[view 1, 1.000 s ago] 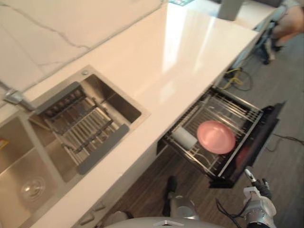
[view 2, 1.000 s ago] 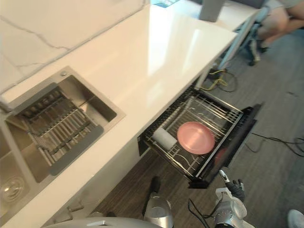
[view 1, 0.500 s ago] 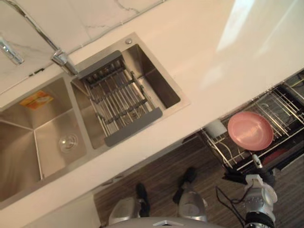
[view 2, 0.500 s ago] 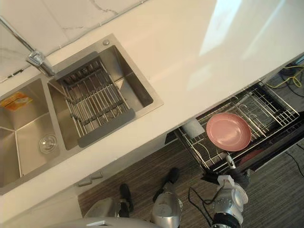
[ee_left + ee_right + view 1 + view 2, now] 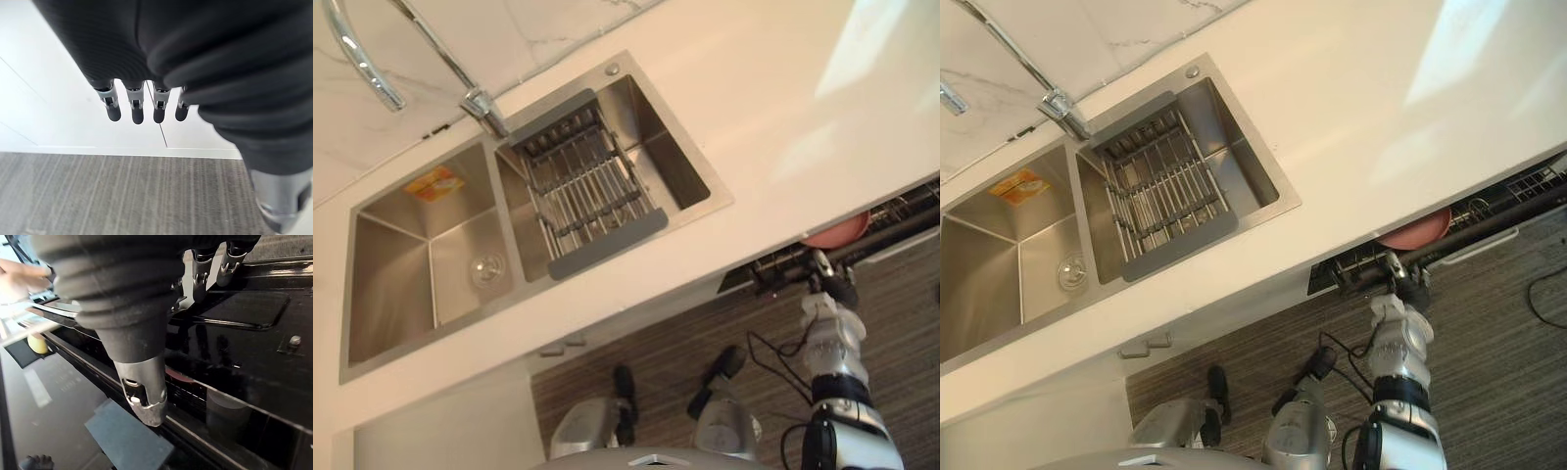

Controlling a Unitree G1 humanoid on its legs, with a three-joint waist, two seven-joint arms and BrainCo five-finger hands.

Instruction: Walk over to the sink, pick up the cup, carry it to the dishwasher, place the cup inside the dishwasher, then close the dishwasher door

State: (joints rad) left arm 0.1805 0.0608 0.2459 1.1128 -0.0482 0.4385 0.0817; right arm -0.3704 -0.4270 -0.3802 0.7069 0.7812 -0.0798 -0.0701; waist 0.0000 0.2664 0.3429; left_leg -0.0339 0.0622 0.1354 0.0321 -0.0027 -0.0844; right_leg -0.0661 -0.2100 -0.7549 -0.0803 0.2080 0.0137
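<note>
The dishwasher drawer (image 5: 891, 240) is pushed almost fully under the white counter (image 5: 783, 98) at the right. A sliver of the pink plate (image 5: 1417, 230) shows in the gap, and the counter edge hides the rest of the rack. My right hand (image 5: 1400, 292) is raised against the drawer's front. In the right wrist view its straight fingers (image 5: 200, 269) touch the glossy black door (image 5: 244, 308), and the thumb (image 5: 144, 396) sticks out free. My left hand (image 5: 136, 110) hangs with straight fingers and nothing in it, above grey floor.
A steel double sink (image 5: 431, 255) is set in the counter at the left. A drain rack (image 5: 592, 196) spans its right basin, and a curved faucet (image 5: 372, 69) stands behind it. Striped wood floor (image 5: 636, 343) runs along the counter front.
The camera has swung, so the whole scene has shifted. The drawer, wide open a second ago with cup and plate showing, has slid under the counter. My right hand has moved sideways to its front.
</note>
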